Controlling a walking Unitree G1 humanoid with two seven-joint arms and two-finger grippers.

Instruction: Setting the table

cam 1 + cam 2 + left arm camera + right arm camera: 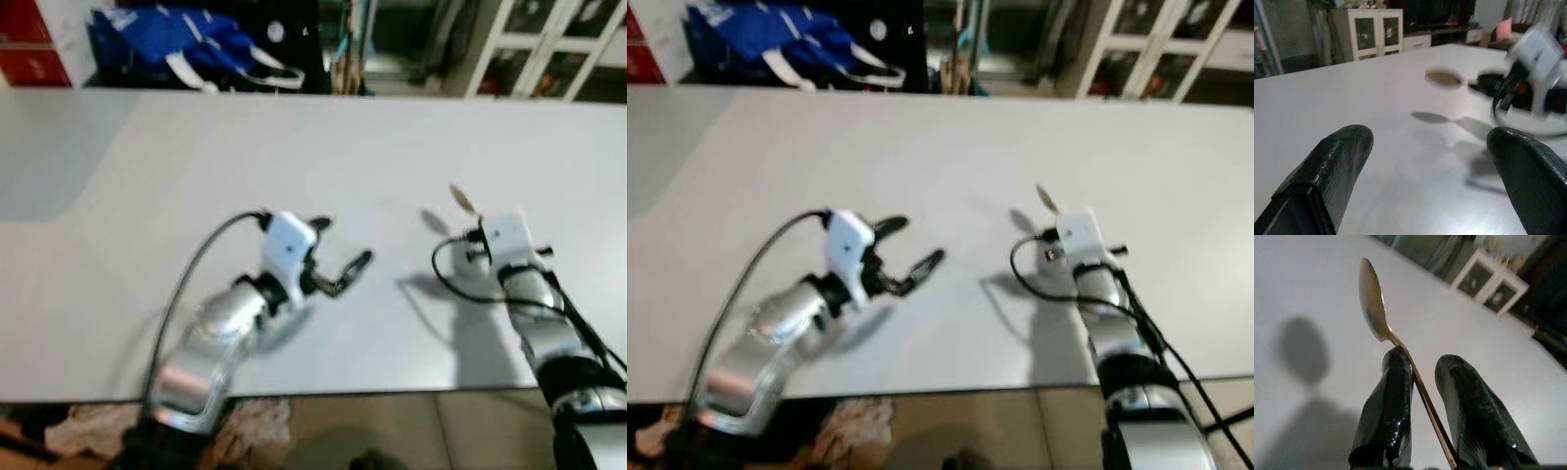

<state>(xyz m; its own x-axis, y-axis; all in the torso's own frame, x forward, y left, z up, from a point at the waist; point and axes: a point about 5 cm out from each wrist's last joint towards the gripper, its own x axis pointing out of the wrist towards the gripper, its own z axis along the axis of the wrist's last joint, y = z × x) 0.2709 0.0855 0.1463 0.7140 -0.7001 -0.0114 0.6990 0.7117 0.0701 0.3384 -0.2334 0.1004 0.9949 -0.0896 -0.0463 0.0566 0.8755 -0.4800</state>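
While the right gripper [1422,382] pinches a slim gold metal spoon [1373,308] (bowl raised) above the white desk [294,147], the left gripper's [341,257] fingers gape empty nearby.

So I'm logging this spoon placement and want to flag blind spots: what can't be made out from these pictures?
- Spoon: handle end hidden between the right end effector fingers in the right wrist view; small and blurred in the eye views.
- Left end effector: open above the table, motion-blurred.
- Blue bag: cut off by the top edge.
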